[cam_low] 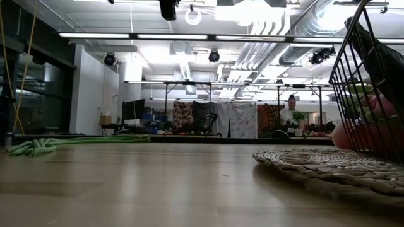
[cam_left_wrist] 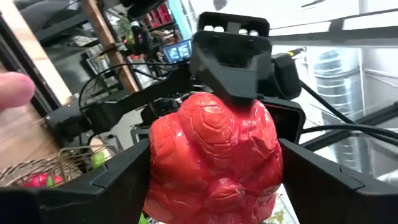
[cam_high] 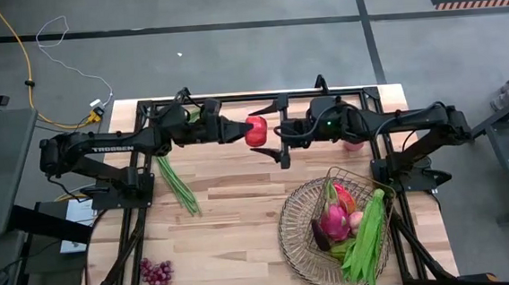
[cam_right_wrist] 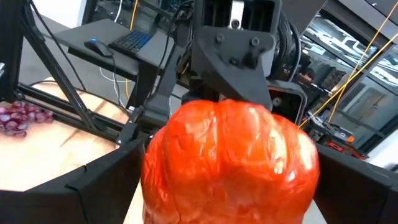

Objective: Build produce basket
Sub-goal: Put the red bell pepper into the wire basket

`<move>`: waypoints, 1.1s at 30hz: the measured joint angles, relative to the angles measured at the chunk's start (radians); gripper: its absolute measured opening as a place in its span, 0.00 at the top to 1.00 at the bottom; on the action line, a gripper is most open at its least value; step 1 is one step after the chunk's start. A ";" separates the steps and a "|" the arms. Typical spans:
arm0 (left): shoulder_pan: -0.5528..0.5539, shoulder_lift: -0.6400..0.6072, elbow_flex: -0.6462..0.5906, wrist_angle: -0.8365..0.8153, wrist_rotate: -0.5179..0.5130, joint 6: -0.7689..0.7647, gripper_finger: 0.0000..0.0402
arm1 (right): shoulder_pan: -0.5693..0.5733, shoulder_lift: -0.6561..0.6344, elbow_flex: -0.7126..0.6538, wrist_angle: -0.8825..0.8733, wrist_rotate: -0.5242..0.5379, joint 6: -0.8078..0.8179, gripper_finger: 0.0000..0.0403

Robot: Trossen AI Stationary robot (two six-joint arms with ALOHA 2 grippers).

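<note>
High view: left tool (cam_high: pixel 246 130) gripped the red pepper (cam_high: pixel 256 131) above the bench (cam_high: pixel 233 216) far edge; right tool (cam_high: pixel 278 134), spread, flanked it.

Two robot arms work one wooden table (cam_high: pixel 241 206). Counted on it: one round basket (cam_high: pixel 293 234), one wire basket (cam_high: pixel 352 182), one red pepper (cam_high: pixel 256 131), one dragon fruit (cam_high: pixel 335 221), one bunch of grapes (cam_high: pixel 157 272), two bunches of green beans (cam_high: pixel 177 183).
</note>
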 joint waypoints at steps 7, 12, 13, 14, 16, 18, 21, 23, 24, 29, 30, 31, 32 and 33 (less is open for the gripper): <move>0.004 0.000 0.000 0.003 0.002 0.003 0.26 | 0.000 0.000 0.000 0.000 0.000 0.000 0.02; 0.004 0.000 0.000 0.003 -0.005 0.009 0.26 | 0.000 0.000 0.000 0.000 0.002 -0.001 0.10; 0.004 0.000 0.000 0.004 -0.005 0.008 0.26 | 0.000 0.000 0.000 0.000 0.003 0.000 0.12; 0.004 0.000 0.000 0.004 -0.005 0.008 0.26 | 0.000 0.000 0.000 0.000 0.002 0.000 0.14; 0.004 0.000 0.000 0.008 -0.005 0.012 0.25 | 0.000 0.000 0.000 0.000 0.003 -0.001 0.17; 0.004 0.000 0.000 0.011 -0.006 0.026 0.24 | 0.000 0.000 0.000 0.000 0.003 -0.008 0.17; 0.004 0.000 0.000 0.014 -0.008 0.046 0.22 | 0.000 0.000 0.000 0.000 0.003 -0.013 0.17; 0.004 0.000 0.000 0.015 -0.008 0.064 0.20 | 0.000 0.000 0.000 0.000 0.003 -0.017 0.17; 0.004 0.000 0.000 0.016 -0.008 0.075 0.19 | 0.000 0.000 0.000 0.000 0.003 -0.018 0.17; 0.012 0.000 0.000 0.020 -0.001 0.138 0.13 | 0.000 0.000 0.000 0.000 0.004 -0.003 0.18; 0.014 -0.001 0.000 0.021 0.007 0.146 0.12 | 0.000 0.000 0.000 0.000 0.003 0.001 0.18; 0.019 -0.001 0.000 0.021 0.015 0.150 0.11 | 0.000 0.000 0.000 0.000 0.003 0.001 0.18; 0.024 -0.002 0.000 0.022 0.021 0.150 0.10 | 0.000 0.000 0.000 -0.001 0.003 0.001 0.18; 0.027 -0.003 0.000 0.022 0.025 0.149 0.09 | 0.000 0.000 0.000 -0.002 0.004 0.000 0.18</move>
